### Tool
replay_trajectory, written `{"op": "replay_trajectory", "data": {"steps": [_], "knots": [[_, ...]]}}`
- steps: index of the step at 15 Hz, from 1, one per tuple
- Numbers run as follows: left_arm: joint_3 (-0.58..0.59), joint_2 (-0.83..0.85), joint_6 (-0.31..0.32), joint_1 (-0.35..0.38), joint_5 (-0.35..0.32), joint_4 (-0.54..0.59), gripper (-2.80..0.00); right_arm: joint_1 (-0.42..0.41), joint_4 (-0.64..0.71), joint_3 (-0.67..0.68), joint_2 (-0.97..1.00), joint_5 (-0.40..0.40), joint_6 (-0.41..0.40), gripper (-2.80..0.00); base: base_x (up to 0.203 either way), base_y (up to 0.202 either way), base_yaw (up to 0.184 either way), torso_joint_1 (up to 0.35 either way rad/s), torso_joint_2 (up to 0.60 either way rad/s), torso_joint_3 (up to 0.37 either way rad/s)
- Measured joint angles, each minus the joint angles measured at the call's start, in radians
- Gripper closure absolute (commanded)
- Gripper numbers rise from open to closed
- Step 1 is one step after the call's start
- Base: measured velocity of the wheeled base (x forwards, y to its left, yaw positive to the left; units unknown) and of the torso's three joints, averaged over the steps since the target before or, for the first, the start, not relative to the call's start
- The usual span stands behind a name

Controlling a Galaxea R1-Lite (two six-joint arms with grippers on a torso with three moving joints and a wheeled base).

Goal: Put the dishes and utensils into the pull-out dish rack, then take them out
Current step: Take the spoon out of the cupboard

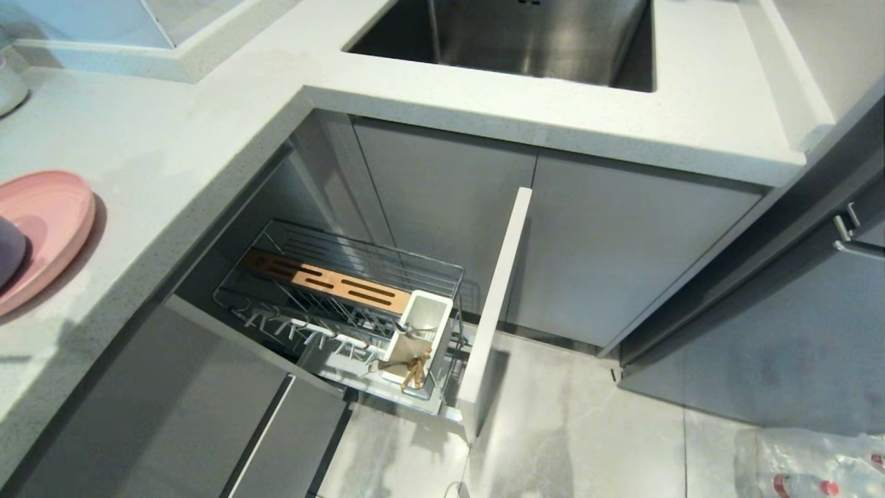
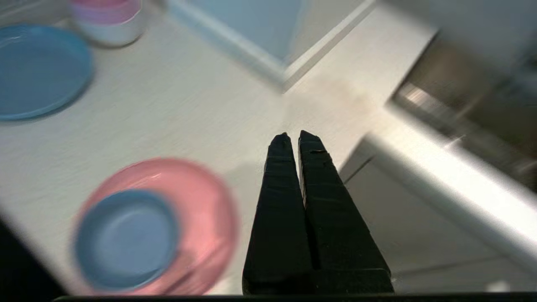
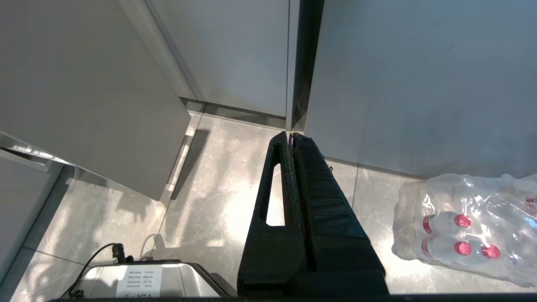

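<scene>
The pull-out dish rack (image 1: 304, 304) stands drawn out under the counter, with its wooden strip (image 1: 325, 280) and white utensil cup (image 1: 423, 330). Wooden chopsticks (image 1: 415, 370) show at the cup's near end, and a slim metal piece (image 1: 406, 330) lies at its rim. The pink plate (image 1: 48, 225) sits on the counter at far left with the blue-grey bowl (image 1: 8, 250) on it. In the left wrist view my left gripper (image 2: 294, 135) hangs shut and empty over the counter, beside the pink plate (image 2: 209, 209) and bowl (image 2: 126, 237). My right gripper (image 3: 290, 135) is shut, parked above the floor.
A larger blue plate (image 2: 37, 69) and stacked pink and white bowls (image 2: 107, 19) sit further along the counter. The sink (image 1: 518, 34) lies beyond the rack. The drawer's front panel (image 1: 494, 304) juts over the floor. A pack of water bottles (image 3: 470, 226) lies on the floor at right.
</scene>
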Motion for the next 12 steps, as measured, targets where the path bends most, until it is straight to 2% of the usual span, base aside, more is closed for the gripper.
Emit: {"op": "replay_trajectory", "data": {"steps": [3,4,5,9,12], "knots": [[0.125,-0.044,-0.178,-0.046,-0.01,-0.235,0.0,0.0,0.0,0.0,0.0,0.0,0.0,0.0,0.0,0.0,0.0,0.0,0.0,0.0],[0.157,-0.051,-0.225,-0.061,-0.032,-0.319,0.0,0.0,0.0,0.0,0.0,0.0,0.0,0.0,0.0,0.0,0.0,0.0,0.0,0.0],[0.186,-0.055,-0.247,-0.091,-0.049,-0.375,0.0,0.0,0.0,0.0,0.0,0.0,0.0,0.0,0.0,0.0,0.0,0.0,0.0,0.0],[0.278,-0.039,-0.242,-0.289,-0.113,-0.391,0.0,0.0,0.0,0.0,0.0,0.0,0.0,0.0,0.0,0.0,0.0,0.0,0.0,0.0],[0.365,0.004,-0.193,-0.454,-0.149,-0.387,0.0,0.0,0.0,0.0,0.0,0.0,0.0,0.0,0.0,0.0,0.0,0.0,0.0,0.0]]}}
